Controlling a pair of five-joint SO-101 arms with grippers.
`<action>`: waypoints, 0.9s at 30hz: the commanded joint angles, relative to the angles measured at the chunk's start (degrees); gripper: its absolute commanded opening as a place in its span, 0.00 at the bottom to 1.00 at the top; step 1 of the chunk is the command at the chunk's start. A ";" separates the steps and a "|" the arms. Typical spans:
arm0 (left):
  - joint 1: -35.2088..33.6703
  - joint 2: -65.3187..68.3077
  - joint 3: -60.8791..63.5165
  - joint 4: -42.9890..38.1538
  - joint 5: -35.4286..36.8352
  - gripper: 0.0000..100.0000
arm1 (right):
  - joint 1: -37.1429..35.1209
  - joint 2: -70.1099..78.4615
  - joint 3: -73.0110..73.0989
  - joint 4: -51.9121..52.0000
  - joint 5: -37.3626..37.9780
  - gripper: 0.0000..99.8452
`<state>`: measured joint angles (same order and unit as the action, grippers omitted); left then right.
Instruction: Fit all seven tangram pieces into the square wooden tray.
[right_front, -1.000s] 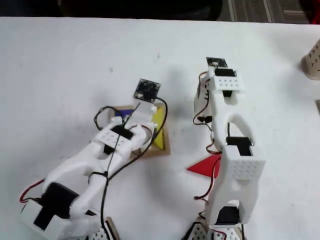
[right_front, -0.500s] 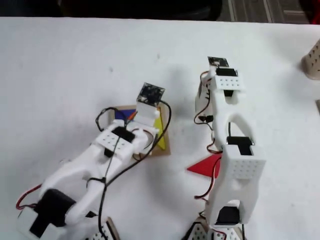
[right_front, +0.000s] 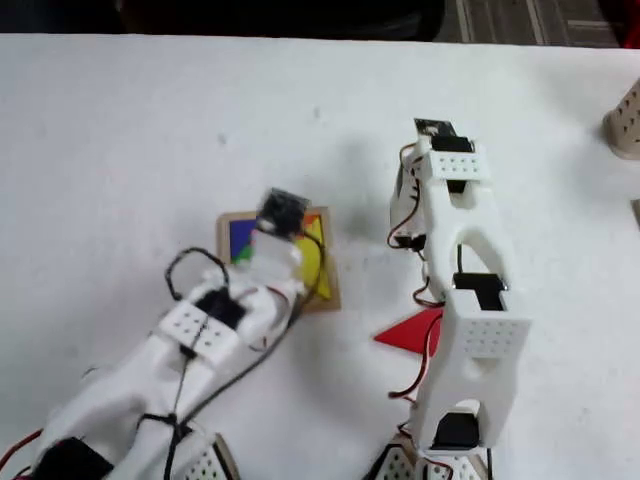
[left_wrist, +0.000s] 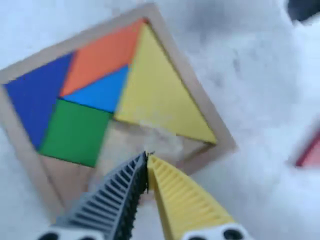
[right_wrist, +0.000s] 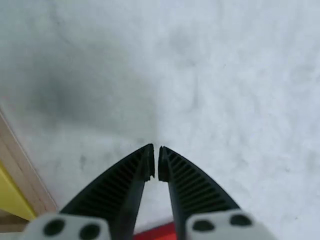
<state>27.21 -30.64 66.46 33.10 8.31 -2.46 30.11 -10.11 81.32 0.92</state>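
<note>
The square wooden tray (left_wrist: 200, 85) lies below my left gripper (left_wrist: 146, 159), which is shut and empty, its tips over a bare patch of the tray floor. In the tray lie a large yellow triangle (left_wrist: 155, 95), an orange piece (left_wrist: 102, 52), a light blue triangle (left_wrist: 100, 92), a dark blue triangle (left_wrist: 35, 97) and a green square (left_wrist: 75, 132). A red triangle (right_front: 410, 332) lies flat on the table beside the right arm (right_front: 470, 330). My right gripper (right_wrist: 155, 152) is shut with nothing in it above bare table, just off a tray corner (right_wrist: 20, 170).
The left arm (right_front: 215, 320) crosses the tray's near side (right_front: 333, 292) in the high view. A pale pegged object (right_front: 625, 125) stands at the far right edge. White tabletop lies open to the far left and behind the tray.
The left arm has drawn back toward the near left, uncovering more of the tray and its pieces. The right arm has kept still.
</note>
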 joint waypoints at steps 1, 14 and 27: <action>8.04 -2.77 -0.70 5.27 -0.62 0.02 | 0.48 -1.01 -2.11 0.40 0.44 0.02; 3.56 -2.68 -1.85 2.20 1.76 0.02 | -0.13 -0.75 -2.37 0.31 0.44 0.02; -0.75 20.62 -16.53 2.20 1.67 0.02 | -0.48 -0.75 -2.37 -0.48 0.53 0.02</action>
<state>28.53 -14.73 56.26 36.88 9.36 -2.73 30.11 -10.11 81.41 0.92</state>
